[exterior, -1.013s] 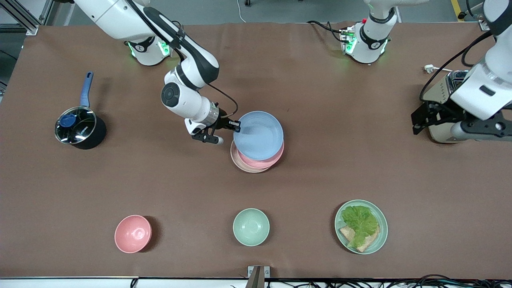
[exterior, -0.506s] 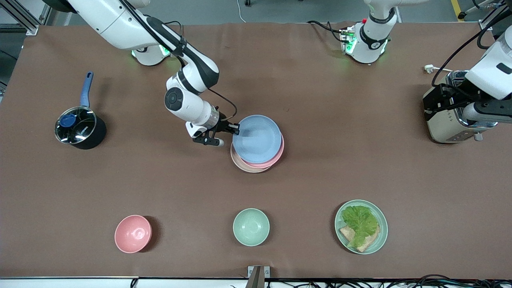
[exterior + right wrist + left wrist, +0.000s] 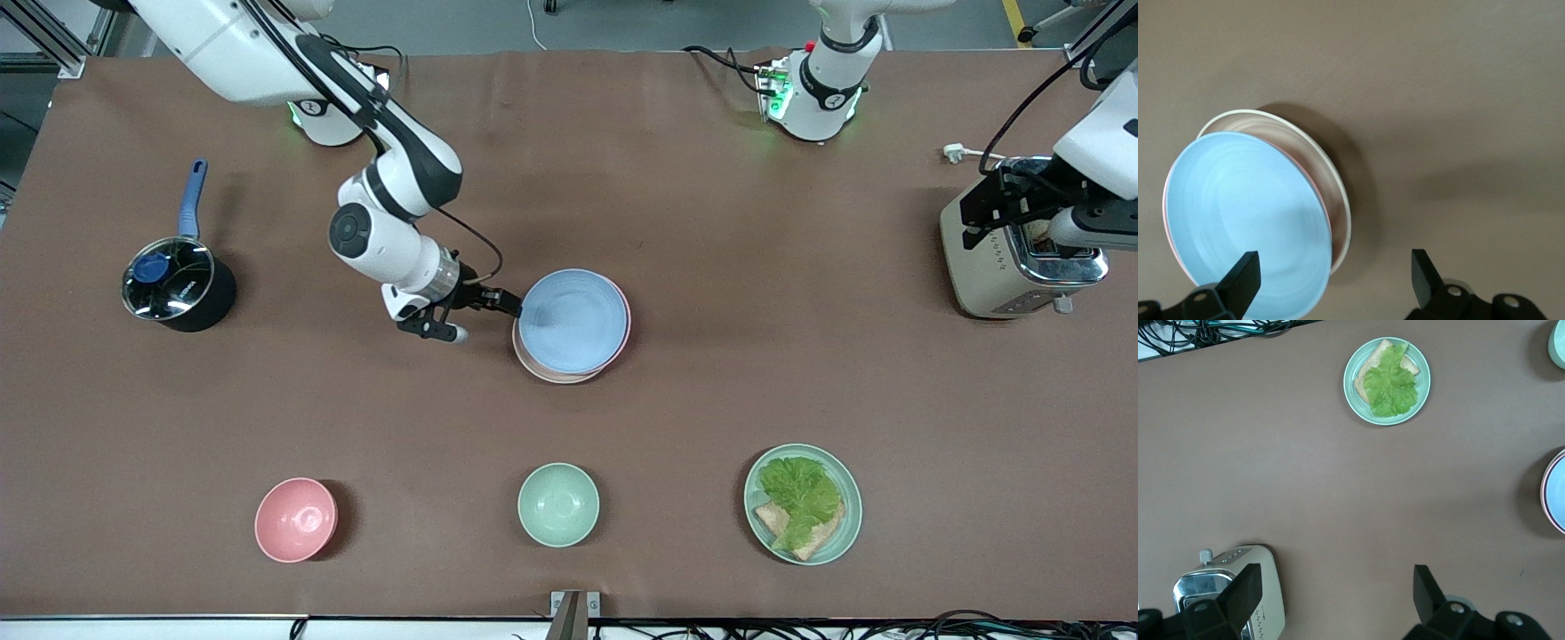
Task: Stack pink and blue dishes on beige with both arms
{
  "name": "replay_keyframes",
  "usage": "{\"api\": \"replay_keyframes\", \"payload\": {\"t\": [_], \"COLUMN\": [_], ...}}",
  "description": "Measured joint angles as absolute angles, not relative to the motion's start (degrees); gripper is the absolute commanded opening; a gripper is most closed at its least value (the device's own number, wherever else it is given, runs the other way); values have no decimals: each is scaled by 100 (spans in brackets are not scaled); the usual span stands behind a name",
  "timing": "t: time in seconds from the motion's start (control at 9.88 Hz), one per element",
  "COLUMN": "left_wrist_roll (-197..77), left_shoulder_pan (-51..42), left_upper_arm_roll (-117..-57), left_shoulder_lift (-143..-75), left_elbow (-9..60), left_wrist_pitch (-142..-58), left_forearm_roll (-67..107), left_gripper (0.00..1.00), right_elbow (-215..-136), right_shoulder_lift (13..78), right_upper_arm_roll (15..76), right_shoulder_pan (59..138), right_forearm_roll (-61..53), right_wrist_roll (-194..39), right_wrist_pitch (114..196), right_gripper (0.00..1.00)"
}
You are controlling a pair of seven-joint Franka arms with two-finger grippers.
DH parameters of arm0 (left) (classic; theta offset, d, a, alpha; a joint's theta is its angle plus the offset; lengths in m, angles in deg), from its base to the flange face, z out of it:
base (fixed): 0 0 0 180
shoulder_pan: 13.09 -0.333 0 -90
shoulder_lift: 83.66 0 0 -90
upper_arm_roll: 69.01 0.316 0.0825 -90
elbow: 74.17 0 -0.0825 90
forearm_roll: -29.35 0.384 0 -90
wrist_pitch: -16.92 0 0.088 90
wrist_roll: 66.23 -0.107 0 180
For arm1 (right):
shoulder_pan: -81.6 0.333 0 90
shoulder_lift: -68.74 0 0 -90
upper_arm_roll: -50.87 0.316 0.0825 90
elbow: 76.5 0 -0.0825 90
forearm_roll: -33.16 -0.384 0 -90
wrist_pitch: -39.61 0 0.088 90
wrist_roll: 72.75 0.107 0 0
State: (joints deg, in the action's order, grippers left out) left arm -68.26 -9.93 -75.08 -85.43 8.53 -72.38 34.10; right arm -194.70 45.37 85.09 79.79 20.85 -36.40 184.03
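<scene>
The light blue plate lies on top of the pink plate, which shows only as a thin rim. Both rest on the beige plate at mid-table. My right gripper is open at the stack's edge toward the right arm's end. In the right wrist view its fingers stand wide apart; the blue plate reaches between them, and the beige rim shows beside it. My left gripper hangs open over the toaster, with nothing between its fingers.
A toaster stands at the left arm's end. A black pot with a glass lid sits at the right arm's end. A pink bowl, a mint bowl and a mint plate with lettuce line the near edge.
The blue plate has come down flat onto the pink plate and the right gripper has let go of its rim, shifting toward the right arm's end. The left gripper has moved over the toaster.
</scene>
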Motion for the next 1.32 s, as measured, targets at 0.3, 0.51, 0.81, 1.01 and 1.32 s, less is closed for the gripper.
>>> {"api": "replay_keyframes", "payload": {"t": [0.3,0.51,0.81,1.01,1.32], "left_wrist_roll": [-6528,-6165,-5946,-5950,-5953], "left_shoulder_pan": [-967,-963,-963,-959,-964], "left_upper_arm_roll": [-7487,-7479,-7465,-7469,-7465], "left_shoulder_lift": [-8129,-7975,-7919,-7920,-7936], "left_elbow": [1371,1563,1649,1628,1576], "left_wrist_pitch": [-7228,-7228,-7227,-7229,-7217], "left_forearm_roll": [3177,3038,2920,2957,3036], "left_gripper": [100,100,100,100,100], "right_elbow": [-18815,-18104,-17171,-16565,-15947], "right_shoulder_lift": [6093,6491,6630,6800,6879], "right_upper_arm_roll": [7351,6354,5164,4902,4901], "right_shoulder_pan": [7898,7877,7837,7836,7859], "right_forearm_roll": [3059,3246,3262,3262,3261], "right_wrist_roll": [-3670,-4555,-6143,-6515,-6529], "right_wrist_pitch": [16184,15233,14123,13064,12300], "right_gripper": [100,100,100,100,100]}}
